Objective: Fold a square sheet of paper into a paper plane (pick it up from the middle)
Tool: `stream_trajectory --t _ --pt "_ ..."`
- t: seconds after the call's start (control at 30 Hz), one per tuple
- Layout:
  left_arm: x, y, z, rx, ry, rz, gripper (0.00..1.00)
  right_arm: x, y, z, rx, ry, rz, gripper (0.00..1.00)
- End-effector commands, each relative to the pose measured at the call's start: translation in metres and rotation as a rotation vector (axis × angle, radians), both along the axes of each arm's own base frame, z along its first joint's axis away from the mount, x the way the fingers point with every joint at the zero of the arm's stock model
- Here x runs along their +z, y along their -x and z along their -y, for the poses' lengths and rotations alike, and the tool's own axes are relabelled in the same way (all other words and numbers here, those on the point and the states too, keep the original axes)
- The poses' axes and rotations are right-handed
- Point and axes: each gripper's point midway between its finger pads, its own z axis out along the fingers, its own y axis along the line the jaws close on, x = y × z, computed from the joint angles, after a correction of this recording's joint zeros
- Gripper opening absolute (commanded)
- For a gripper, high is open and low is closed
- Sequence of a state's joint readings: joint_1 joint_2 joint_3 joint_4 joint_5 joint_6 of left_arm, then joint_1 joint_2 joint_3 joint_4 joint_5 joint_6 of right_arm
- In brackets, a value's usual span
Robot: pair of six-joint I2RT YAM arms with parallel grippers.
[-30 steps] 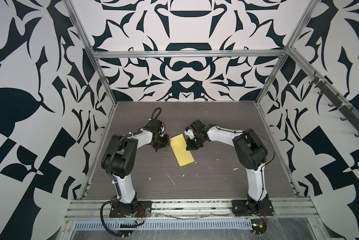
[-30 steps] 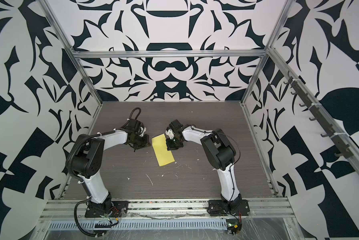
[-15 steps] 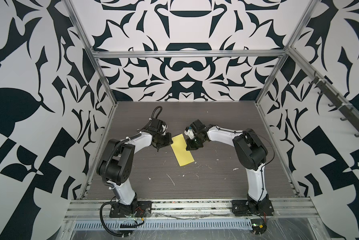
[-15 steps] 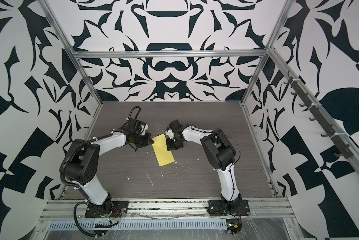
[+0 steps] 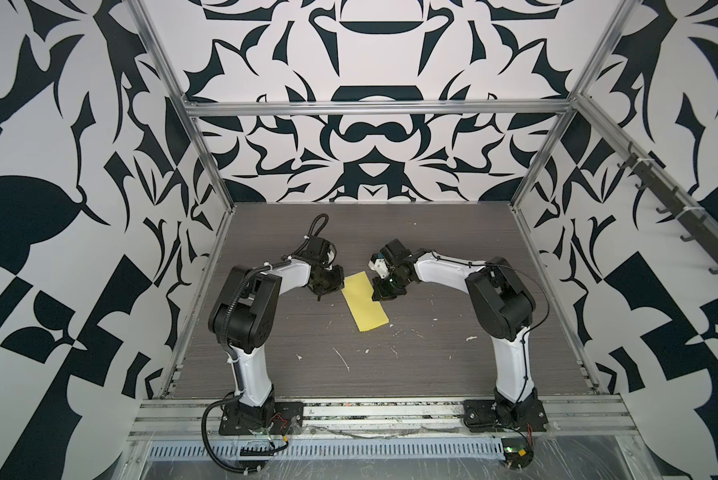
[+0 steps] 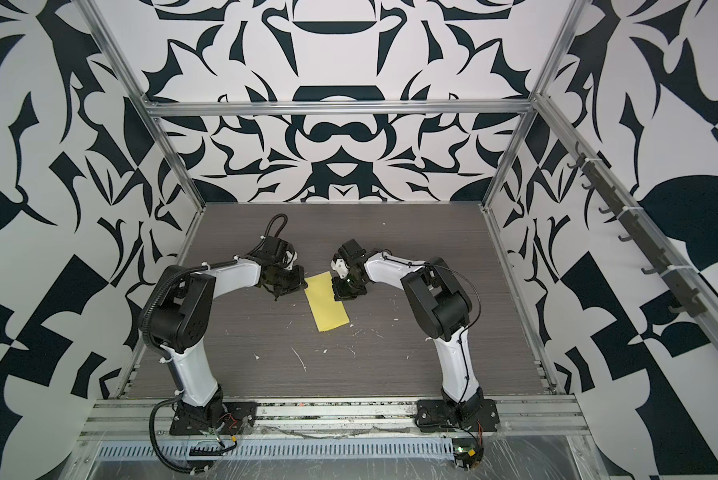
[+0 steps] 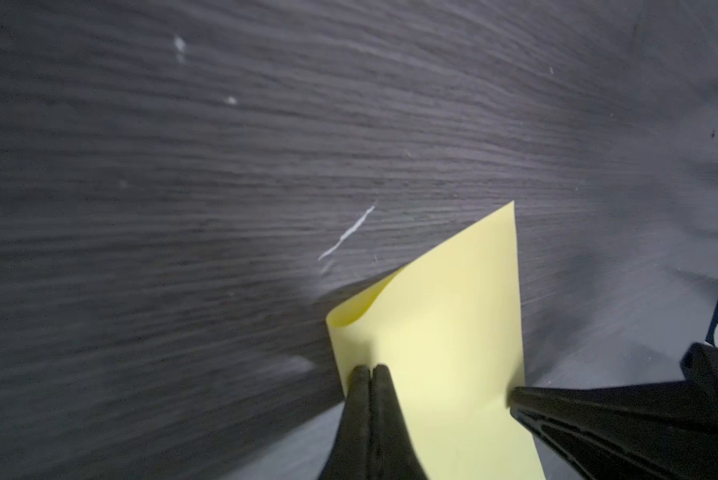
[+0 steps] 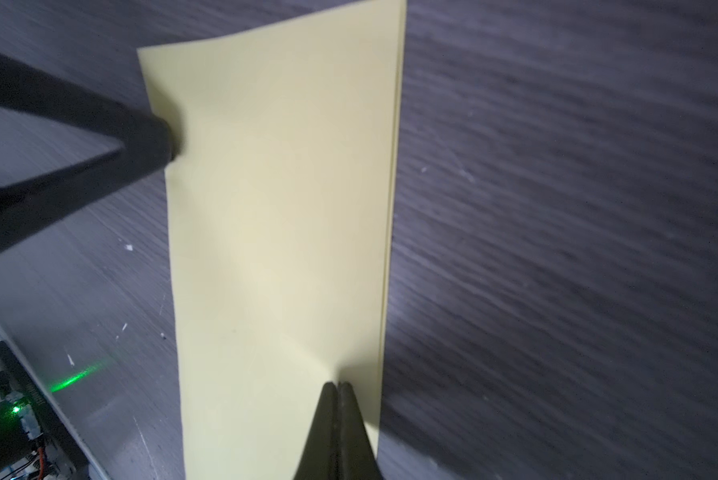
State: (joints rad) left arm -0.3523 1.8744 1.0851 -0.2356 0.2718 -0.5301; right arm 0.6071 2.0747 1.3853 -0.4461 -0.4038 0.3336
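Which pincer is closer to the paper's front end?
Right. The right pincer rests on the paper, partway down its right edge; the left pincer sits by its far left corner.

Both top views looked down over the whole surface point(image 5: 432, 374) from its front edge; close wrist views shared the paper point(image 8: 282, 208).

- A robotics lab test cell: a left arm point(image 5: 245, 316) and a right arm point(image 5: 503, 307) are bolted to an aluminium rail point(image 5: 382, 415).
- Aluminium frame bars point(image 5: 374, 109) box in the dark wood-grain counter point(image 5: 411, 365).
- The walls point(image 5: 374, 54) carry a bold black-and-white abstract pattern.
- A slotted cable duct point(image 5: 370, 450) and loose wiring point(image 5: 206, 436) run below the rail, and a hook rack point(image 5: 661, 183) lines one wall.
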Motion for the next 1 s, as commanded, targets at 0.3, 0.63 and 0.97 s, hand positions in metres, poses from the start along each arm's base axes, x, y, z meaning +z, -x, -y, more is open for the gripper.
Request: stream_trajectory --t 0.3,0.63,0.97 --pt "0.005 -0.013 -0.038 0.092 -0.084 -0.008 0.0 -0.071 0.023 0.066 -0.051 0.327 -0.076 0.0" --pt "0.033 -0.006 0.01 0.023 0.095 0.044 0.0 -0.073 0.024 0.067 -0.055 0.329 -0.082 0.0" --pt "-0.002 -0.012 -0.006 0.094 -0.028 -0.036 0.0 -0.074 0.026 0.067 -0.054 0.333 -0.084 0.0"
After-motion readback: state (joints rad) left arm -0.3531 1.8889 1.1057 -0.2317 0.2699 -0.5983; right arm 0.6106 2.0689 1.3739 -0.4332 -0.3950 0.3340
